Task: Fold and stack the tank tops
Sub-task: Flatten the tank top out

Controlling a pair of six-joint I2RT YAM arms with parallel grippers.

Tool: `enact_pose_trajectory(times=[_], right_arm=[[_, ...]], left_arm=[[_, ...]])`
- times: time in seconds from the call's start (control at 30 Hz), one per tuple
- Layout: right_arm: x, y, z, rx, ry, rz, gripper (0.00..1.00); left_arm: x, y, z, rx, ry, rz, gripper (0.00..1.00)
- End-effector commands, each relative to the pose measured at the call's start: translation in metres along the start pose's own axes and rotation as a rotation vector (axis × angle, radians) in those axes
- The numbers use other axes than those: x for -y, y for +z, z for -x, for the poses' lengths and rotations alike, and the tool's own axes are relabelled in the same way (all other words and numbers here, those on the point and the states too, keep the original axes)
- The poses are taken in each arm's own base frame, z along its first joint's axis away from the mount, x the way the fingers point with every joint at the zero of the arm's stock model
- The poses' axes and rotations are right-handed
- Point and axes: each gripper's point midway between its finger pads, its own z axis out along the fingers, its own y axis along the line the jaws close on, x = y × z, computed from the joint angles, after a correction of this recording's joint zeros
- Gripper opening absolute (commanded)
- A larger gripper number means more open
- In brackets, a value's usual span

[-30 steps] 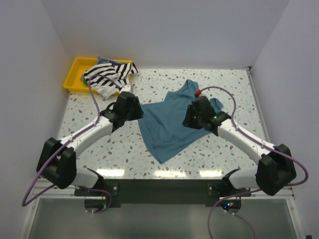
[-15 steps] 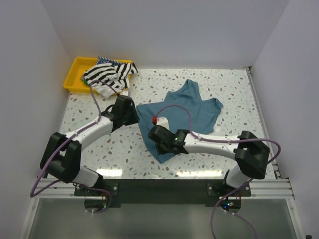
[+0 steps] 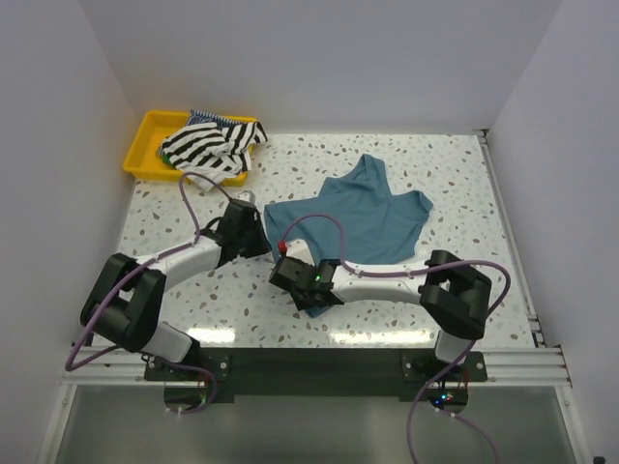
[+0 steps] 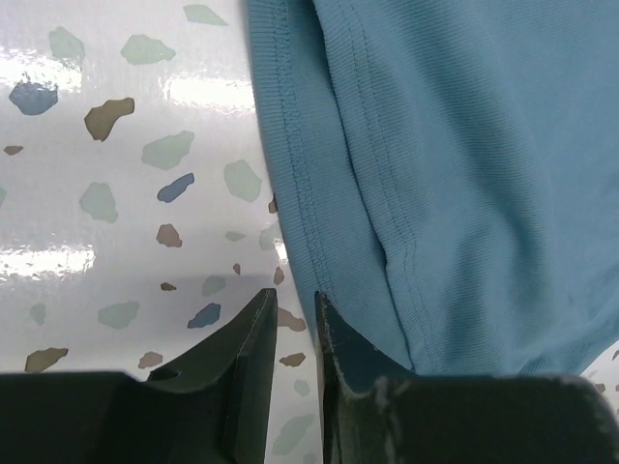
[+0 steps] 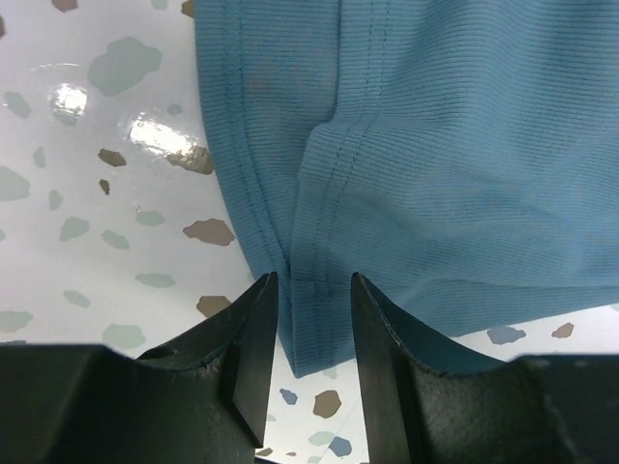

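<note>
Top view only: 1 yellow tray [image 3: 145, 145] far left, 1 black-and-white striped tank top [image 3: 208, 145] heaped in it; 1 teal tank top [image 3: 358, 217] spread mid-table. Wrist views only: left gripper [image 4: 297, 304] nearly closed at the teal hem edge, grip unclear; right gripper [image 5: 314, 290] narrowly parted, straddling the hem corner.

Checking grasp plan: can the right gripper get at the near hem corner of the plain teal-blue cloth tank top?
Probably yes: the right gripper sits over that corner of the plain teal-blue cloth tank top, a finger on each side, nothing covering it.
</note>
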Motion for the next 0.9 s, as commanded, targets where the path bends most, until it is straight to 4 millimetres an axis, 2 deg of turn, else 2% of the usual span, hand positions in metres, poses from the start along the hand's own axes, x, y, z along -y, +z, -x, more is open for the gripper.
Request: enact_pose_trajectory(times=[0.0,0.2,0.3,0.43,0.53,0.6,0.73,0.87], right_arm=[[0.002,0.003,0.005,0.016,-0.01,-0.035,0.4],[-0.002,0.012,-0.004,-0.005,-0.01,-0.02,0.43],[0.0,0.012,-0.006,-0.009,-0.004,-0.028,0.38],[0.003,0.007,-0.002,0.012,0.013,-0.031,0.19],[0.005,0.005,-0.001,0.019,0.014,-0.039,0.1],[0.006,0.005,-0.001,0.019,0.014,-0.041,0.08],[0.004,0.004,0.002,0.025,0.011,-0.025,0.37],[0.001,0.009,-0.001,0.012,-0.004,-0.019,0.44]], left_arm=[[0.007,0.007,0.006,0.03,-0.02,-0.035,0.27],[0.008,0.014,0.001,0.016,-0.002,-0.051,0.38],[0.006,0.017,-0.001,0.007,0.001,-0.045,0.4],[0.002,0.021,-0.002,0.002,-0.001,-0.024,0.4],[0.001,0.024,-0.003,-0.004,-0.001,-0.017,0.39],[0.0,0.025,-0.005,-0.013,-0.002,-0.012,0.39],[0.0,0.025,-0.006,-0.011,0.004,-0.013,0.41],[0.0,0.026,-0.006,-0.013,0.011,-0.013,0.42]])
